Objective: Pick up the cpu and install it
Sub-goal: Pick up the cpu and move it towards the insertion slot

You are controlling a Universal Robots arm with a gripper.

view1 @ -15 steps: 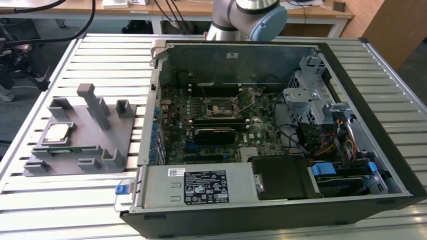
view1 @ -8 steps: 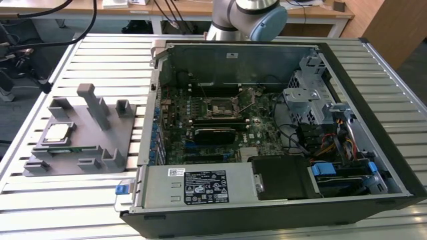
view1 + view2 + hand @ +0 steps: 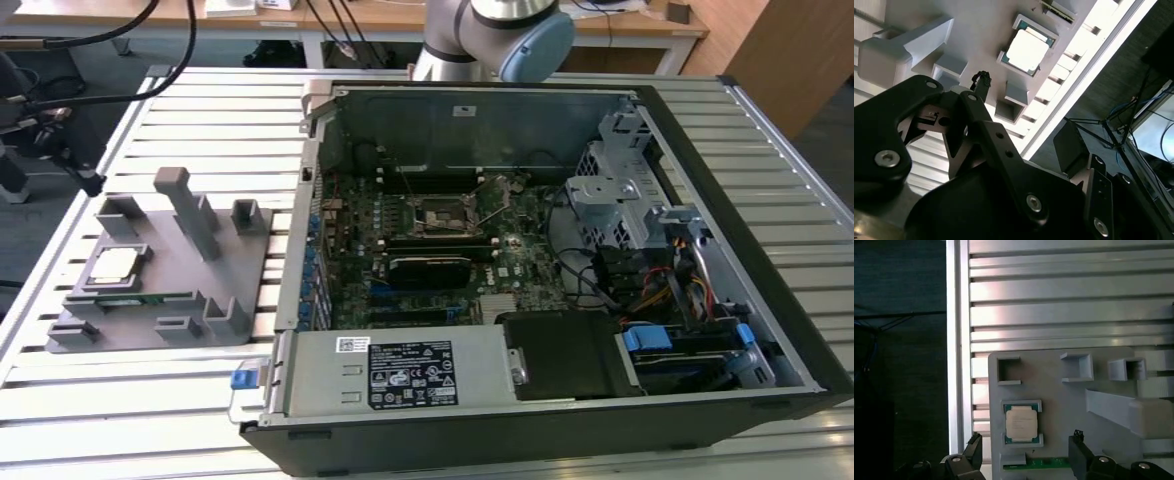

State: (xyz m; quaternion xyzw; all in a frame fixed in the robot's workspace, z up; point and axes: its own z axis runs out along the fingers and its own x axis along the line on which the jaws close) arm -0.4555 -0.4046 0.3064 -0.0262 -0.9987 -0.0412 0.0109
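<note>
Claw (image 3: 1026,437) spread wide, empty, hovering above the cpu (image 3: 1021,423) on a grey tray (image 3: 1054,390).

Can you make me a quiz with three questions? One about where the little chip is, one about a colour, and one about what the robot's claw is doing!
1. Where is the cpu?
A) in the grey tray beside the computer case
B) inside the computer case
C) on the floor

2. What colour is the memory stick next to the cpu?
A) red
B) green
C) yellow

3. What is the gripper doing?
A) open, holding nothing
B) shut on the cpu
C) shut on the memory stick

Answers:
1 A: the exterior view shows the chip in a pocket of the tray, outside the case.
2 B: the first wrist view shows a green strip.
3 A: its fingers stand wide apart, and the cpu lies in the tray.
</note>
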